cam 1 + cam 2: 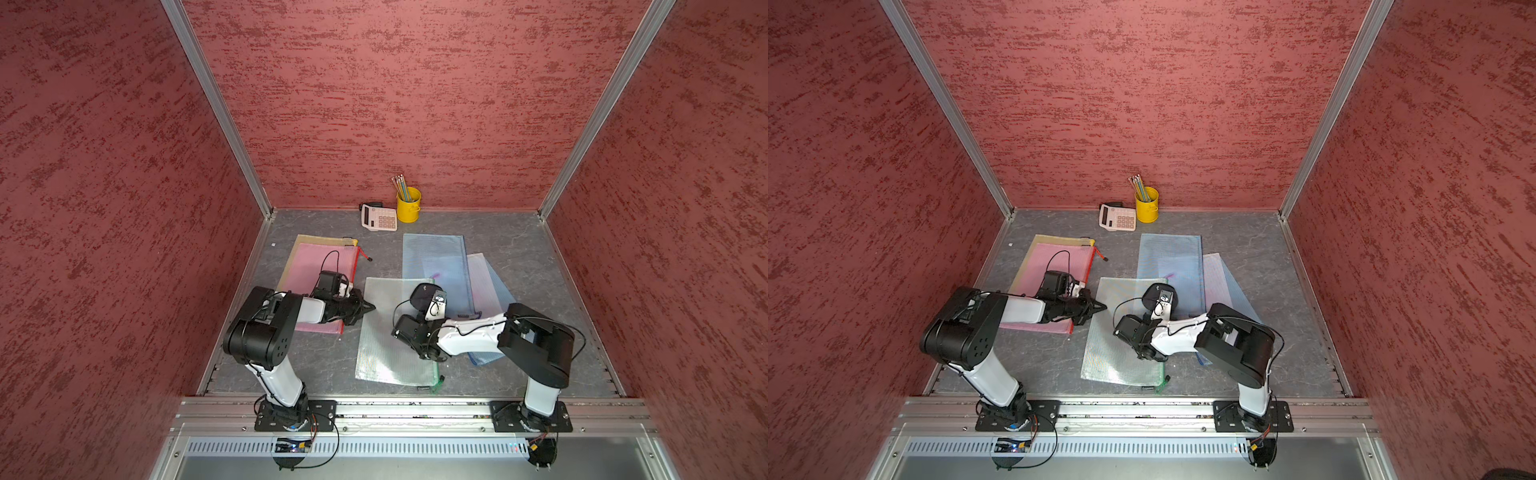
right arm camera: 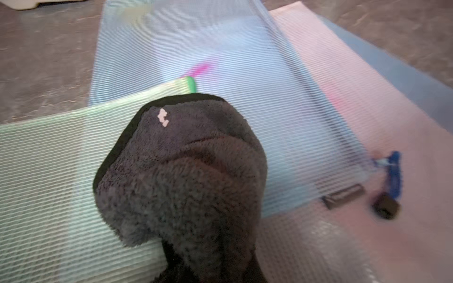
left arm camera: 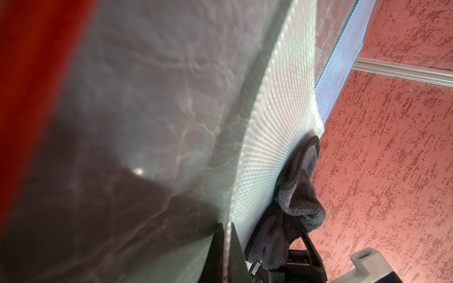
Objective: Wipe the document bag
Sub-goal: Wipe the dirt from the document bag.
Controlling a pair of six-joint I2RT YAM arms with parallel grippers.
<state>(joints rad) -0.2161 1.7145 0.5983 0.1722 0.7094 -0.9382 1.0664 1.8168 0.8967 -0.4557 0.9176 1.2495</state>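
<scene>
The dark cloth [image 2: 186, 171] filled the right wrist view, clamped in the closed jaws of the right gripper [image 1: 423, 300] and pressed on the green mesh document bag [image 1: 395, 332] lying mid-table. The left gripper [image 3: 226, 230] pinched that bag's left edge.

green document bag [image 1: 386, 345], dark cloth [image 1: 420, 292], calculator [image 1: 379, 217]

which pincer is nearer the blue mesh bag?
Right. The right pincer, shut on the dark cloth, is at the green bag's corner overlapping the blue mesh bag; the left pincer grips the green bag's opposite edge, by the pink bag.
</scene>
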